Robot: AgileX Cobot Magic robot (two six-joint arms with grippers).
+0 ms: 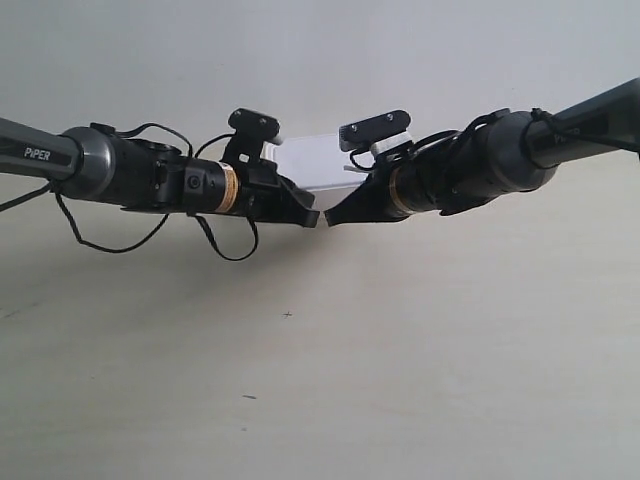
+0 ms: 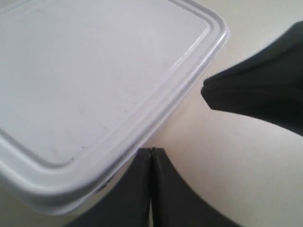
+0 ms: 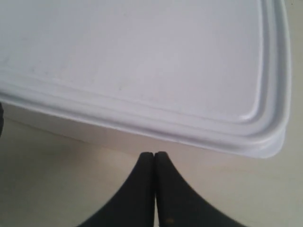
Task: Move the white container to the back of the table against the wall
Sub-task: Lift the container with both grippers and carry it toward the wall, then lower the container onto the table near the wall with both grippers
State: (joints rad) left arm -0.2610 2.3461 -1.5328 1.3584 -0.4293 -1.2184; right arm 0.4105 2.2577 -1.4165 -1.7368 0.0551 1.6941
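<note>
The white container (image 1: pixel 315 165) stands on the table (image 1: pixel 420 380) near the wall (image 1: pixel 320 50), partly hidden behind both grippers. The gripper (image 1: pixel 312 216) of the arm at the exterior view's left and the gripper (image 1: pixel 332 217) of the arm at its right are both shut, tips almost meeting in front of the box. In the left wrist view my shut left gripper (image 2: pixel 150 150) sits right by the lid's rim near a corner of the container (image 2: pixel 94 71). My shut right gripper (image 3: pixel 155 153) points at the long side of the container (image 3: pixel 142 56), a strip of table between them.
The tip of the other gripper (image 2: pixel 255 90) shows in the left wrist view, close to the container's corner. Black cables (image 1: pixel 225 245) hang under the arm at the exterior view's left. Tiny dark specks (image 1: pixel 288 315) mark the table nearer the camera.
</note>
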